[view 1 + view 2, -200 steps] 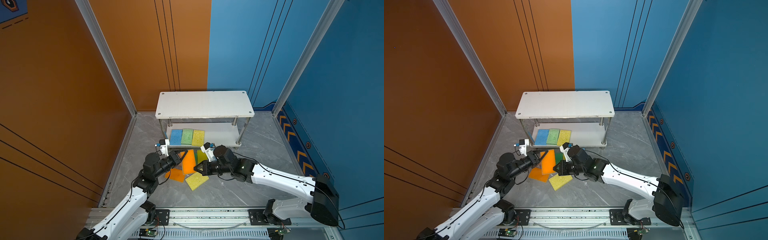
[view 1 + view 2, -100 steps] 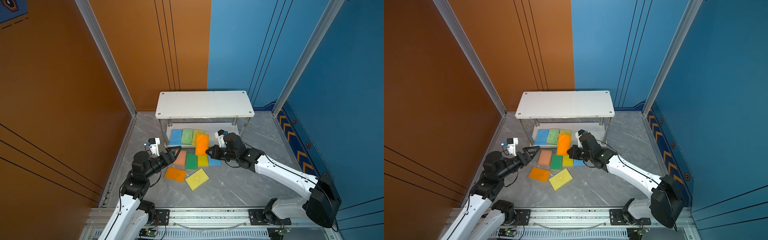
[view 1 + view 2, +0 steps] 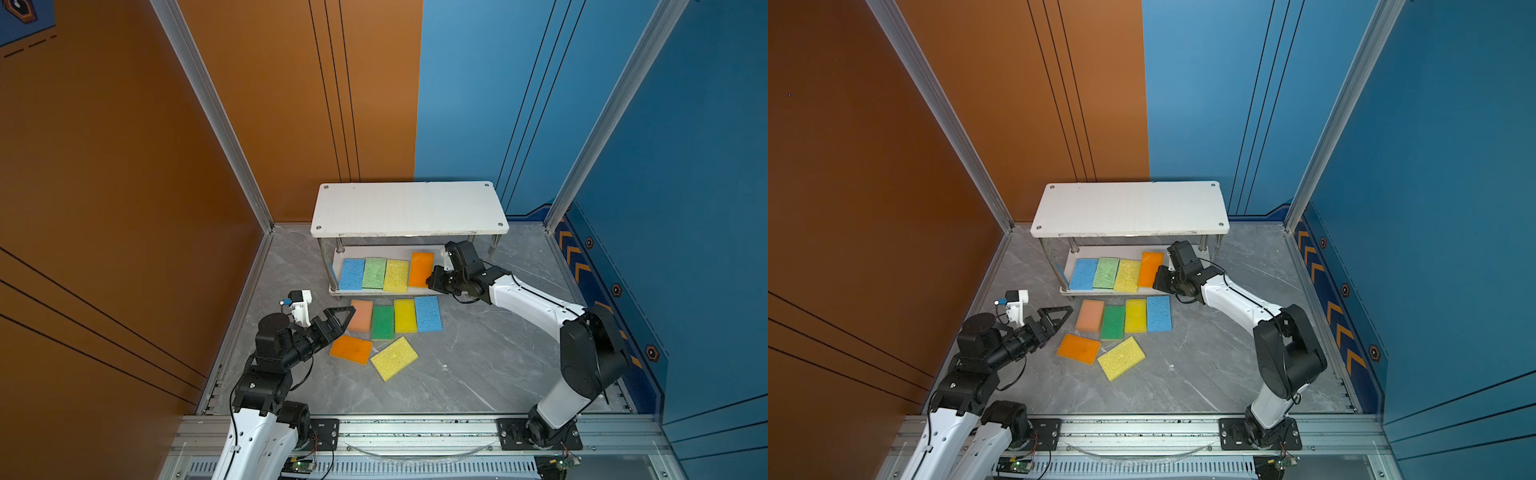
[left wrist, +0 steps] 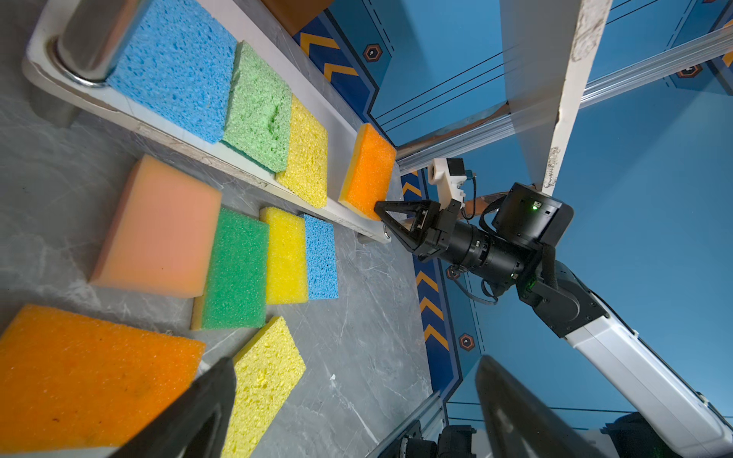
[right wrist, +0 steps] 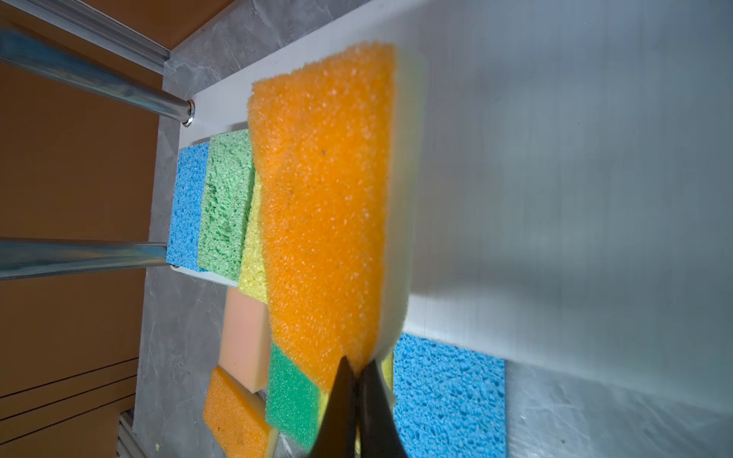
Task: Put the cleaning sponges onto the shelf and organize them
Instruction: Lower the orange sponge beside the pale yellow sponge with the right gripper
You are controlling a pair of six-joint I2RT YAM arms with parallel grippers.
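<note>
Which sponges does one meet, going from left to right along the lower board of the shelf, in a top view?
First the blue sponge → light green sponge → yellow sponge → orange sponge, held in the right hand.

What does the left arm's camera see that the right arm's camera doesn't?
Only the left wrist view shows the right gripper from the side and the loose yellow sponge on the floor. Only the right wrist view shows the shelf's back left corner post. Both show the pinched orange sponge, plus the blue sponge and light green sponge on the lower board.
</note>
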